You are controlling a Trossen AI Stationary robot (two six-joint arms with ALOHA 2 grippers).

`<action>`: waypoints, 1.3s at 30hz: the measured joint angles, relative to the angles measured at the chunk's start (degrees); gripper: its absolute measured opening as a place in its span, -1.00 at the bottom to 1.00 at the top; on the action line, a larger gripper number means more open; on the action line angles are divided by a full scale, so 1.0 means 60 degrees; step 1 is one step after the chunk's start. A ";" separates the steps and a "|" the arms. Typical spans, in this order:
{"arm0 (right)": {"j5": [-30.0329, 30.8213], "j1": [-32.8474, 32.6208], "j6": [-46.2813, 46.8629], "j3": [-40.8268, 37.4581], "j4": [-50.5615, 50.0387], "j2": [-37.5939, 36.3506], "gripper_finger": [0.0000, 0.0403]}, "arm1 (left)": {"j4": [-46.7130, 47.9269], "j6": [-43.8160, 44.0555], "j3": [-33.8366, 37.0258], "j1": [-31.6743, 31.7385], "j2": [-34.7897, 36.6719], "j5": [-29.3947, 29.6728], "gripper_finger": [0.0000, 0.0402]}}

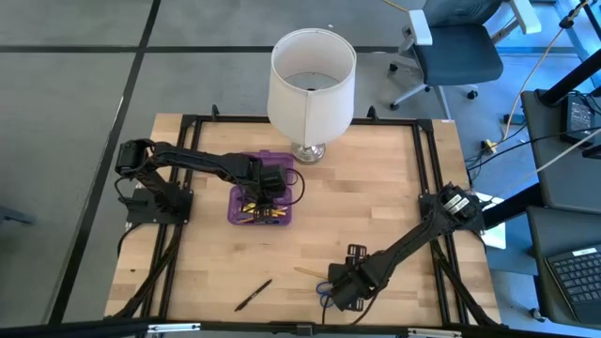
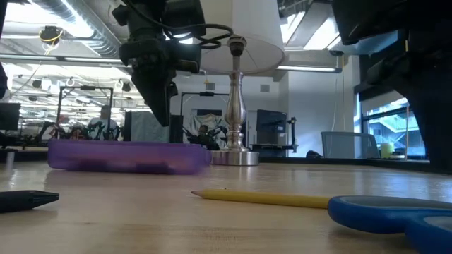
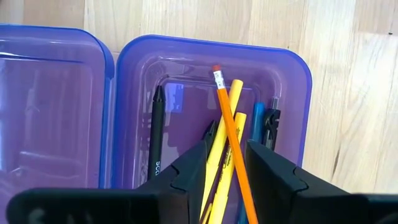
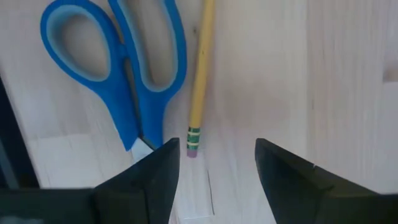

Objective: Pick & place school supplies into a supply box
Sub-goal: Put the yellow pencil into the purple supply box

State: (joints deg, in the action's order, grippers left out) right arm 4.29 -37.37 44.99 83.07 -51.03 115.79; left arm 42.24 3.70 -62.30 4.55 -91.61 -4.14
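The purple supply box [image 1: 237,208] lies open near the lamp, with its lid [image 3: 50,106] flat beside the tray [image 3: 298,93]. In the tray lie a black pen [image 3: 155,137], yellow pencils [image 3: 235,93], an orange pencil [image 3: 225,112] and a blue pen [image 3: 257,121]. My left gripper [image 3: 229,149] hangs open just above them [image 2: 166,106], touching nothing that I can see. My right gripper [image 4: 216,149] is open near the table's near edge [image 1: 340,289]. It is above the eraser end of a yellow pencil [image 4: 200,74], which lies beside the blue-handled scissors [image 4: 124,68].
A white-shaded lamp [image 1: 312,84] stands on its metal base just beyond the box. A black pen [image 1: 254,294] lies alone on the wood toward the near edge, to the left of the scissors [image 1: 323,294]. Bare table spreads between the box and the right gripper.
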 joint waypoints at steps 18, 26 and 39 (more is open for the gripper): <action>0.0016 -0.0050 0.0667 -0.1068 0.1227 -0.0021 0.04 | -0.0003 0.0000 0.0000 -0.0003 0.0000 0.0000 -0.48; -0.0012 -0.0050 0.0431 -0.1377 0.1490 -0.0073 -0.27 | -0.0018 0.0000 0.0000 -0.0003 0.0000 0.0000 -0.49; -0.0156 -0.0047 0.0170 -0.1388 0.1600 -0.0036 -0.79 | -0.0043 0.0000 0.0000 -0.0002 0.0004 0.0002 -0.48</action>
State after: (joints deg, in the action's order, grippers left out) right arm 3.36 -37.65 46.02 74.74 -41.43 115.57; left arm 41.98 3.70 -62.30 4.54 -91.59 -4.13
